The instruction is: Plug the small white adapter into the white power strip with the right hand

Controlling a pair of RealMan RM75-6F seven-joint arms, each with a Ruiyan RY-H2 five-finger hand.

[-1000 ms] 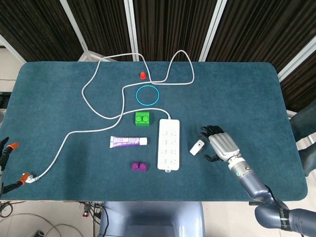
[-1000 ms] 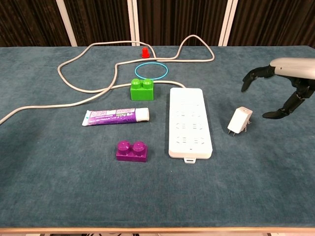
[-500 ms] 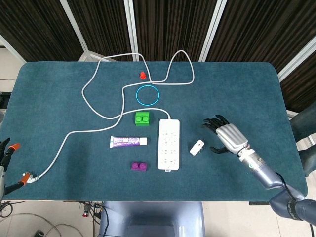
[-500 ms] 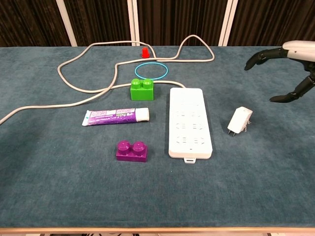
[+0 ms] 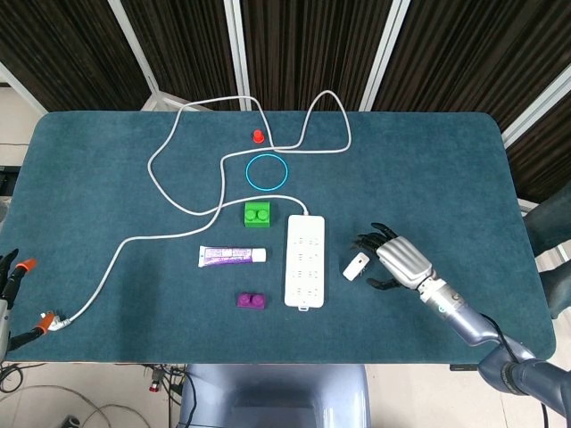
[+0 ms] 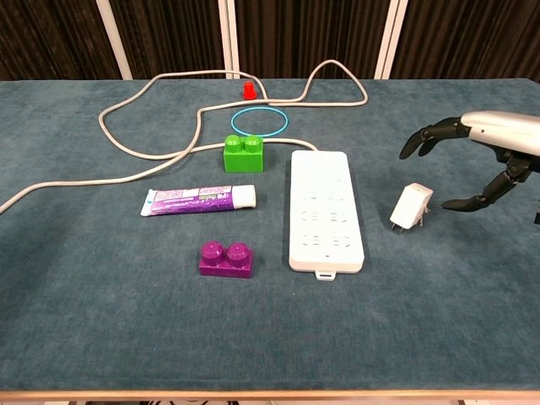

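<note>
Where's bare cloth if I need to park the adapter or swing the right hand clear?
Free: the near strip in front of the purple brick and power strip, and the far right beyond the right hand. Crowded: left of the power strip, with the tube, green brick, ring and cord. The adapter sits beside the hand.

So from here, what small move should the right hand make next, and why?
Probably ease the right hand a little further toward the adapter and close its fingers on it. The hand is open and holds nothing, just short of the adapter, which lies unplugged beside the power strip.
</note>
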